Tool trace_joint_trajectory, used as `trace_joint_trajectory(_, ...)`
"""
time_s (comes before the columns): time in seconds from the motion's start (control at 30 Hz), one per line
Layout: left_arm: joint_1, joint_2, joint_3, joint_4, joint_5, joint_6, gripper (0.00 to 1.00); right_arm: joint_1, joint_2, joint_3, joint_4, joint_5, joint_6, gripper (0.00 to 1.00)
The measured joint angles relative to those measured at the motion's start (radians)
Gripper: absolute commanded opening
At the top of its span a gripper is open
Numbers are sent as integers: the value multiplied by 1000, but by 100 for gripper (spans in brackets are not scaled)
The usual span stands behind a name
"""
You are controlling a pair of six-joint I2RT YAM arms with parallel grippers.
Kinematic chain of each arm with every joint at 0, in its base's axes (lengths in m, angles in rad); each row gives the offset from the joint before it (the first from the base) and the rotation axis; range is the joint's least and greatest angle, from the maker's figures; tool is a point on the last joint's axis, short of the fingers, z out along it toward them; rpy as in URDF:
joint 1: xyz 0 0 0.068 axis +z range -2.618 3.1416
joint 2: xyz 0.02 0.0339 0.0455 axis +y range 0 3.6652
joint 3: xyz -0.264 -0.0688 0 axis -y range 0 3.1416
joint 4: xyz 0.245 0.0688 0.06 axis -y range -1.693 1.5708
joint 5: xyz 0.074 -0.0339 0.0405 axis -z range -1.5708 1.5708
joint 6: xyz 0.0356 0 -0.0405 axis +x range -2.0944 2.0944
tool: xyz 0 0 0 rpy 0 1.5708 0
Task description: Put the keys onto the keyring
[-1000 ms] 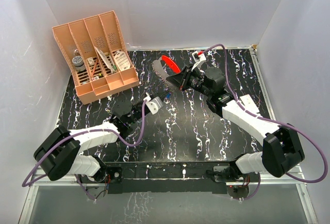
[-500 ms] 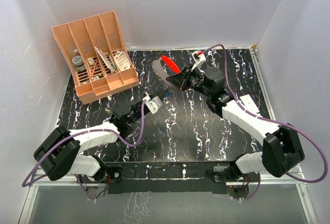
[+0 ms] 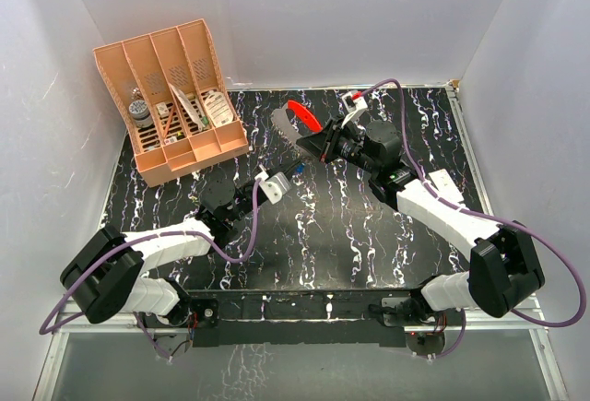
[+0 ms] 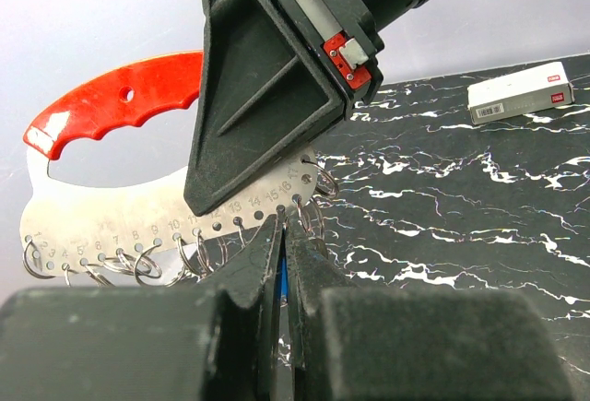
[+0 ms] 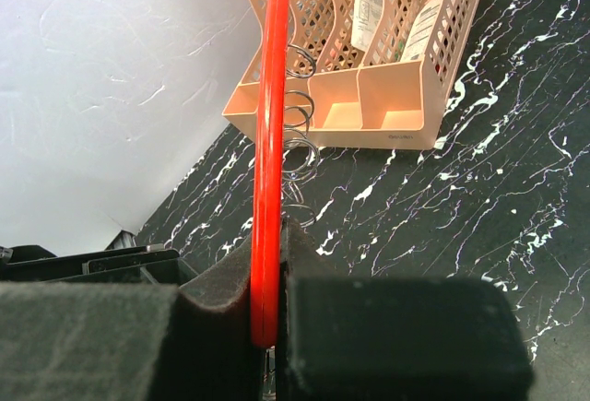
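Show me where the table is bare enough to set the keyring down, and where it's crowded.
Widest bare patch: front centre of the table, between the left arm and right arm. Another lies back right, between the right arm and the table's edge. Crowded: middle back, where both arms meet at the keyring beside the orange organizer.

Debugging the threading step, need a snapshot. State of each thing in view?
right gripper: shut on the keyring.
keyring: held up off the table, wire rings hanging along its silver plate.
left gripper: shut on the key.
key: pinched, tip up at the plate's ring edge; cannot tell if threaded.
organizer: upright, items in its slots.
white box: lying flat on the table.
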Motion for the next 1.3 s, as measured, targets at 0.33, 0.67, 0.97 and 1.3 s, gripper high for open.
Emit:
trace_joint_trajectory(0.33,0,0,1,-4,4,2,0,0,0,0,-4,0,-3,0)
trace_joint_trajectory(0.67,0,0,1,-12,14,8,0,1,0,2,-5,0,-9,0)
trace_joint_trajectory(0.97,0,0,1,-15,20,18,0,1,0,10,-16,0,-10,0)
trace_joint_trajectory(1.3,0,0,1,-33,27,27,0,1,0,22,-22,0,-10,0)
